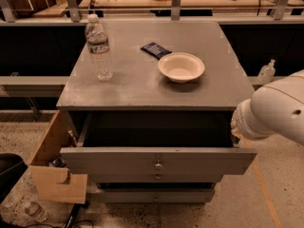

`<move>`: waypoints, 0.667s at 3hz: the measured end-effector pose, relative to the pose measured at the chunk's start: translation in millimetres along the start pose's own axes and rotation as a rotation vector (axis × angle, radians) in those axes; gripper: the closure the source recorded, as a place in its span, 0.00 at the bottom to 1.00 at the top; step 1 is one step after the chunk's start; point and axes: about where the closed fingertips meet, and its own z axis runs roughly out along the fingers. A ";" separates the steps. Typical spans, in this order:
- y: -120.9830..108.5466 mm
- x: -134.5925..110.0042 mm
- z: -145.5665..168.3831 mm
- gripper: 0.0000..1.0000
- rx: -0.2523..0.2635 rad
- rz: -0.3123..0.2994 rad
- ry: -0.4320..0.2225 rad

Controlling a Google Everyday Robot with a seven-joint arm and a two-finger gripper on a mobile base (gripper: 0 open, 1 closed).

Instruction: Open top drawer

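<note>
The top drawer (118,161) of the grey cabinet (142,87) stands pulled out toward me, its dark inside showing. Its flat front panel carries a small round metal knob (158,165) at centre. Below it sit two narrower drawer fronts (156,194), shut. My white arm (275,113) comes in from the right edge, level with the drawer's right side. The gripper itself is mostly hidden behind the arm.
On the cabinet top stand a clear water bottle (99,47), a white bowl (181,67) and a dark packet (155,50). A brown cardboard box (52,170) with a notched front sits left of the cabinet. A small bottle (266,72) stands at the back right.
</note>
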 end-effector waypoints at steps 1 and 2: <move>12.2 1.5 29.1 1.00 -0.010 0.021 -0.039; 16.9 -2.1 49.6 1.00 -0.010 0.024 -0.076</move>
